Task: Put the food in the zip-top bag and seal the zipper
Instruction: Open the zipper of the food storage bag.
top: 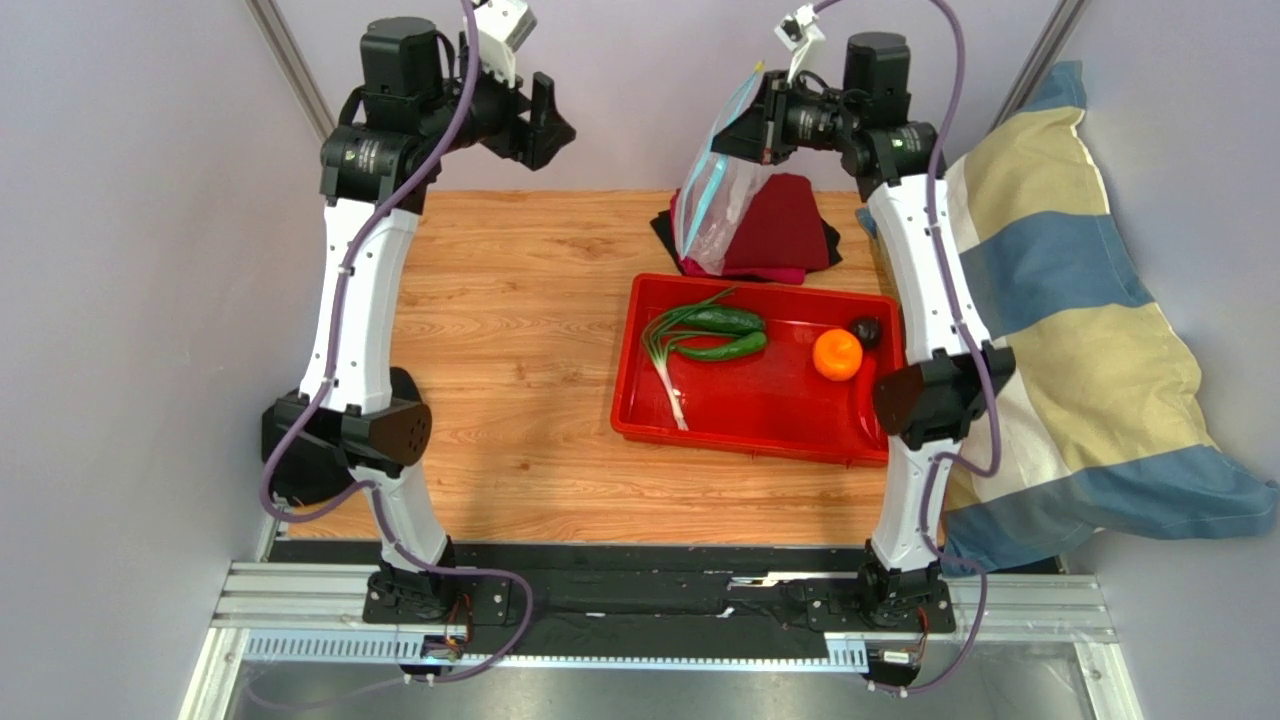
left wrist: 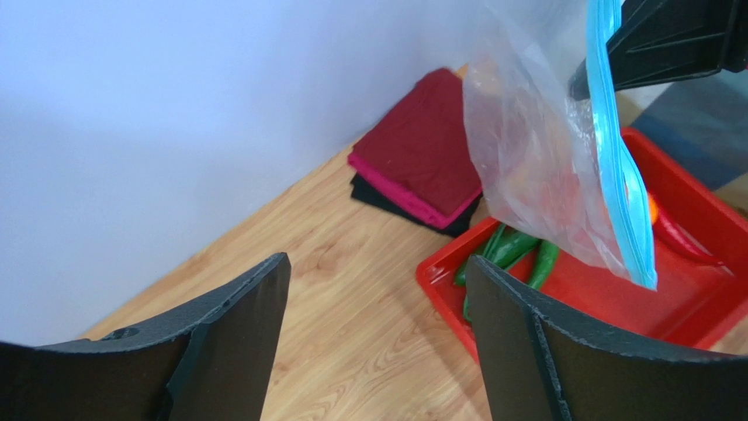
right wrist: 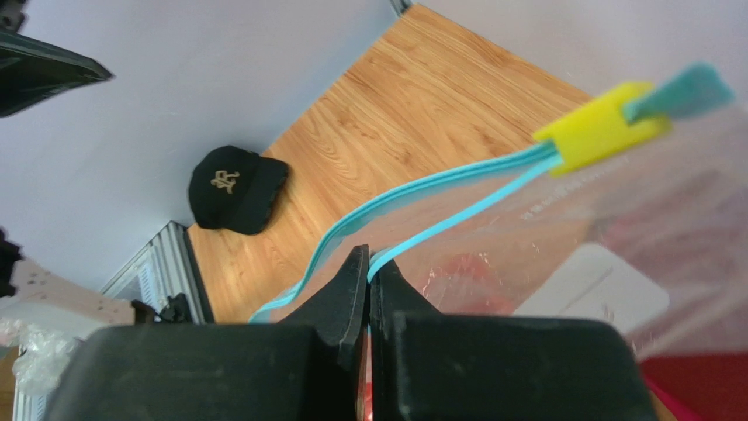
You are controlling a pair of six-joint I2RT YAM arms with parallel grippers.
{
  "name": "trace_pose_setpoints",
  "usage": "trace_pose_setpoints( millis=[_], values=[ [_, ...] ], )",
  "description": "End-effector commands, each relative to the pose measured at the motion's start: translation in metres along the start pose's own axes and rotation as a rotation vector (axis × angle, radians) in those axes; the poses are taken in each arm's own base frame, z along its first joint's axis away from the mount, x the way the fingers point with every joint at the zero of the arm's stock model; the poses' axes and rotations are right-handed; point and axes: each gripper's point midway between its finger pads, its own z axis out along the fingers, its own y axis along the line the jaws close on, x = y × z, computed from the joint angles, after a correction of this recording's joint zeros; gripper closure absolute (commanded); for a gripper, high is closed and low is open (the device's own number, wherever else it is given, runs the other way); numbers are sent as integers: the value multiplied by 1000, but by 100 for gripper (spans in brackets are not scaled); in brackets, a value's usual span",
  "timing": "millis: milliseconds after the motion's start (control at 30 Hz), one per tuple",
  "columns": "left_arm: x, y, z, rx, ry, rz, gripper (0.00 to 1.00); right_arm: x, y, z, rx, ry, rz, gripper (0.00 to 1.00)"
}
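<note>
Right end effector [right wrist: 369,263]: clenched on the zipper [right wrist: 421,200] of the bag [top: 711,198], which hangs below it; the two zipper strips part just beside the grip.
Left end effector [left wrist: 377,281]: released, jaws wide, empty, raised well apart from the bag.
Slider [right wrist: 597,129]: yellow, at the upper zipper end, close to the right end effector.
Food: peppers [top: 721,323], green onion [top: 669,375], orange [top: 837,354] and dark round piece [top: 867,329] lie in the red tray [top: 751,417] on the bench [top: 511,375], below the right end effector.
Folded cloths [top: 784,225]: beneath the hanging bag.
</note>
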Motion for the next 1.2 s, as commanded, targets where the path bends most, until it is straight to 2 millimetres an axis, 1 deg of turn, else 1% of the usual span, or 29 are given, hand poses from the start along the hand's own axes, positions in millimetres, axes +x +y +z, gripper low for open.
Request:
trace_pose_setpoints(
  millis=[0,67,133,167,200,233,267,300,367,400,467,533,567,600,700,733,767,800,833,867,900,933,967,1000,1033,1067,1100,1133,1167],
  values=[
    [-26,-19,-40,-21,-34,-47,20,-16,70,-29,-21,-17,-21,100],
    [-31,-41,-47,50,-45,-105,22,-14,81,-32,-27,-11,47,100],
    [-28,-66,-53,117,-29,-146,22,-9,100,-35,-45,6,84,100],
    [-27,-88,-51,170,-19,-104,21,0,101,-33,-41,29,98,100],
    [-25,-100,-57,176,0,-78,20,7,105,-34,-36,47,98,100],
    [-27,-100,-58,126,3,-16,20,11,116,-34,-22,52,70,100],
    [-32,-111,-61,140,-8,56,19,17,118,-33,-8,69,40,100],
    [-47,-116,-74,134,-52,88,16,26,121,-35,5,99,43,100],
    [-59,-113,-85,77,-89,150,14,31,130,-37,25,107,28,100],
    [-65,-116,-91,65,-114,157,13,36,131,-35,28,118,35,100],
    [-63,-123,-92,92,-117,126,13,36,140,-40,32,108,28,100],
    [-58,-140,-99,169,-100,97,13,43,145,-38,29,127,33,100],
    [-52,-144,-101,191,-77,87,13,45,148,-39,27,130,31,100],
    [-36,-146,-107,196,-15,79,13,46,151,-41,24,136,37,100],
    [10,-109,-108,3,176,92,11,50,158,-38,13,147,55,100],
    [22,-94,-112,-55,230,101,9,52,163,-36,0,152,61,100],
    [30,-86,-118,-89,274,97,9,52,167,-34,-13,154,68,100],
    [30,-84,-123,-98,277,98,9,53,170,-30,-27,159,88,100],
    [38,-80,-123,-110,305,83,9,55,177,-26,-46,167,100,100],
    [43,-80,-131,-121,322,71,9,51,182,-25,-64,161,98,100],
    [63,-82,-126,-100,383,41,10,53,186,-24,-81,174,108,100],
    [64,-82,-129,-94,378,2,11,58,187,-16,-93,201,143,100],
    [62,-78,-134,-98,362,-14,11,57,190,-15,-104,204,155,100],
    [68,-77,-133,-83,373,-45,12,57,190,-12,-112,209,174,100],
    [67,-91,-132,0,355,-123,13,60,190,-6,-129,225,204,100],
    [67,-81,-133,1,336,-188,14,58,191,-2,-145,223,212,100],
    [70,-91,-130,86,336,-253,16,53,199,0,-180,213,202,100],
    [69,-89,-128,103,323,-295,18,53,201,3,-196,216,205,100],
    [61,-82,-123,113,281,-330,24,54,200,10,-206,220,206,100]
  ],
)
